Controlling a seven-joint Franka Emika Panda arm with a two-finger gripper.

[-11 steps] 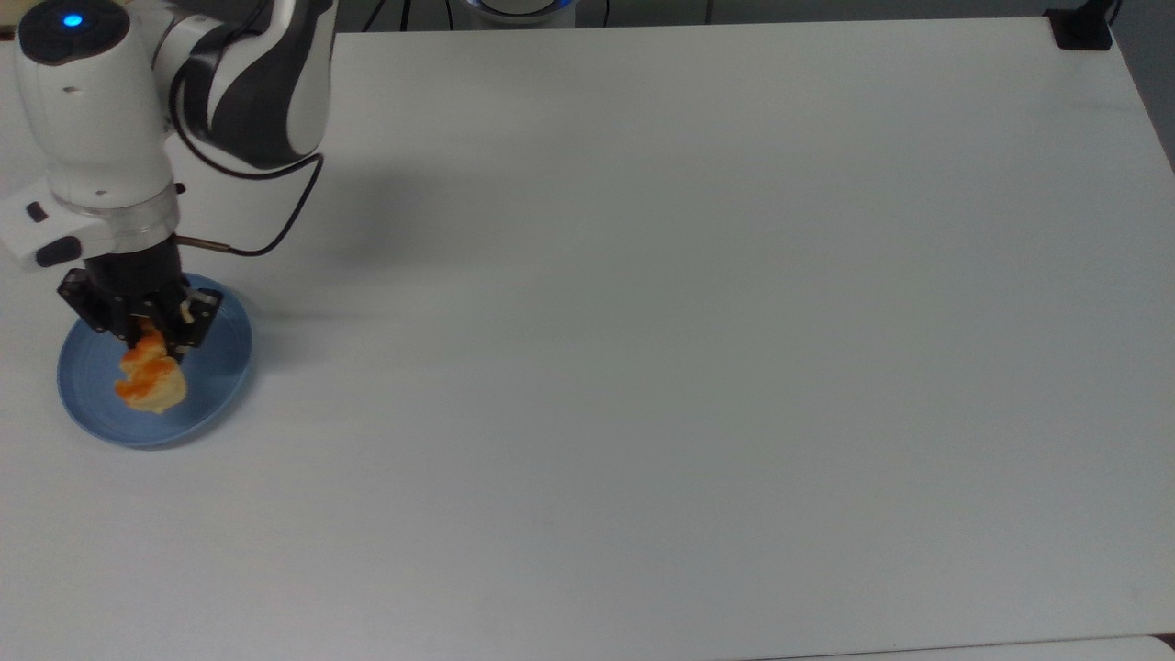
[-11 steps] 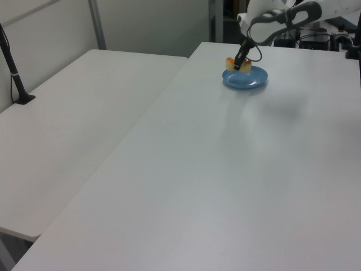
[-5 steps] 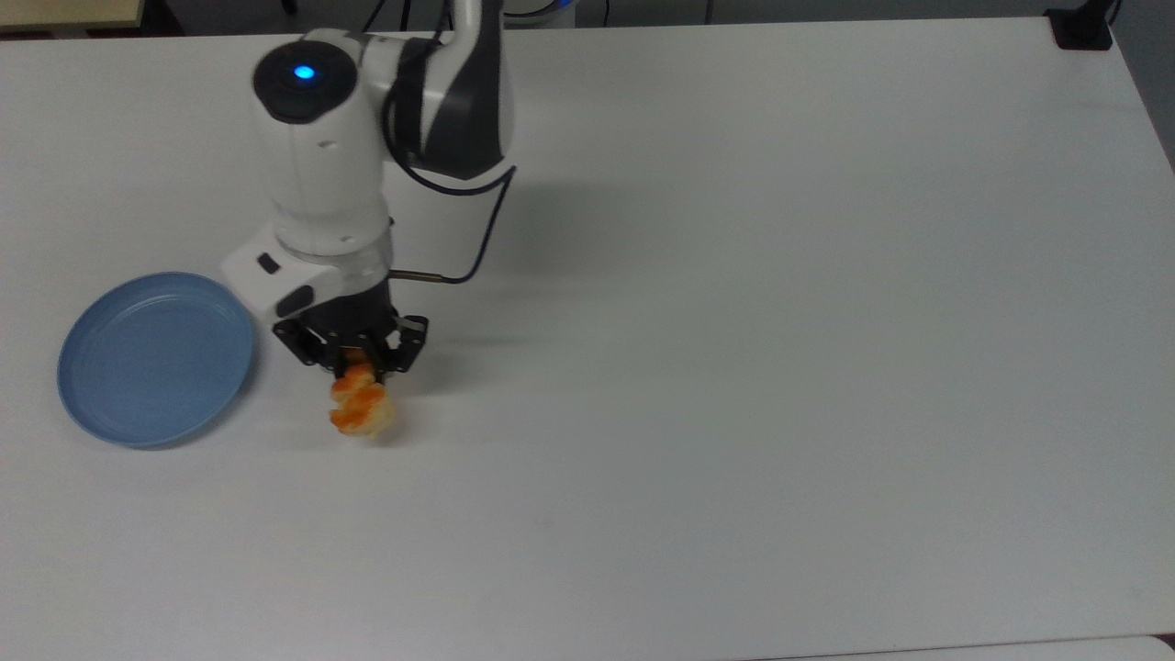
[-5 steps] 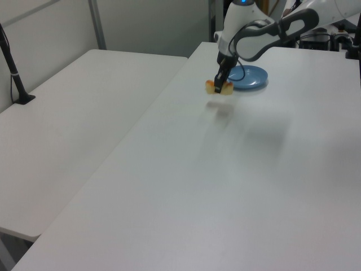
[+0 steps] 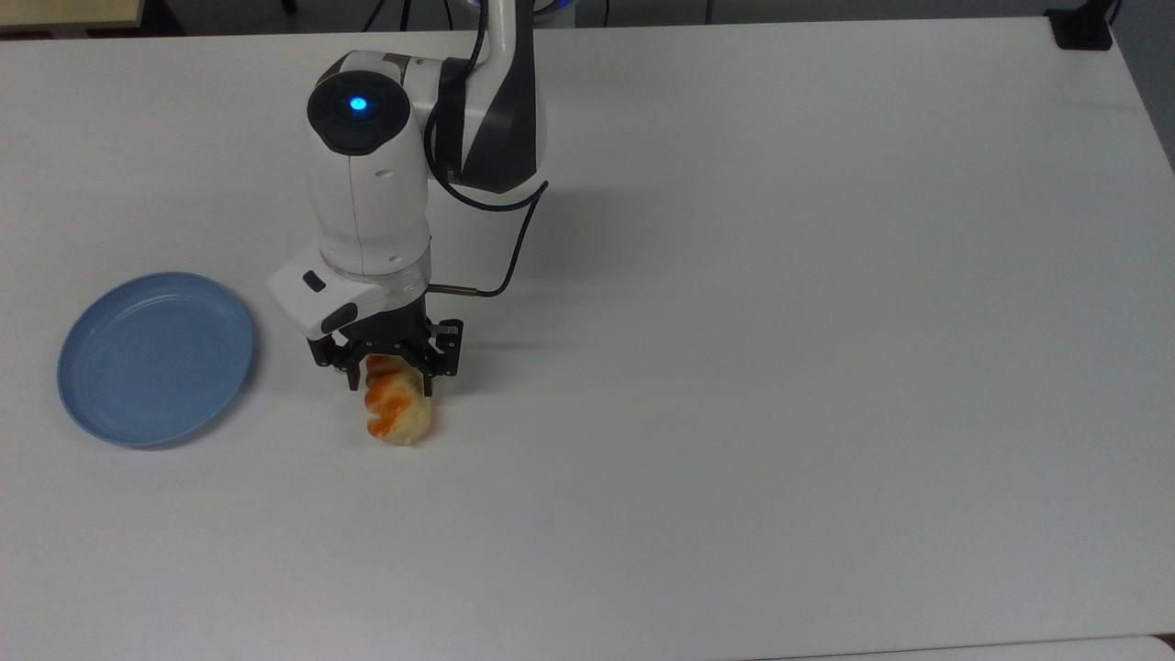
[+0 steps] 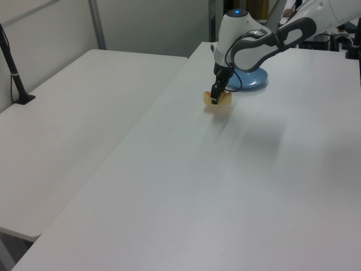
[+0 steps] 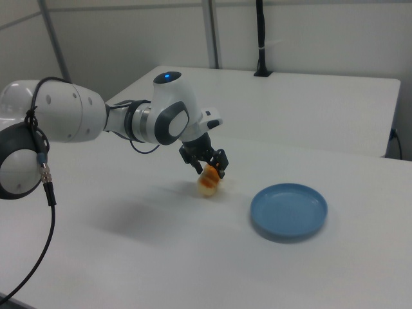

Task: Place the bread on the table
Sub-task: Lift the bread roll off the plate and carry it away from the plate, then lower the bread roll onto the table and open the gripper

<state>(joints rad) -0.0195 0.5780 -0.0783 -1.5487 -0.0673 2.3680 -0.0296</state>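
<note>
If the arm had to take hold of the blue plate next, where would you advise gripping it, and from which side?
Judging from the shape, grip the blue plate by its raised rim, one finger inside and one outside. It lies flat and empty on the table, too wide to span. Come from above at the rim on the top view's right, nearest the gripper, which sits at the bread beside it.

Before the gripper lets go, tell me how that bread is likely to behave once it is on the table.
The bread is oblong and rounded, so it may roll a little sideways on the smooth table. It looks small and probably light, easily nudged. The gripper holds it near its middle, so it is unlikely to tip as it is released.
</note>
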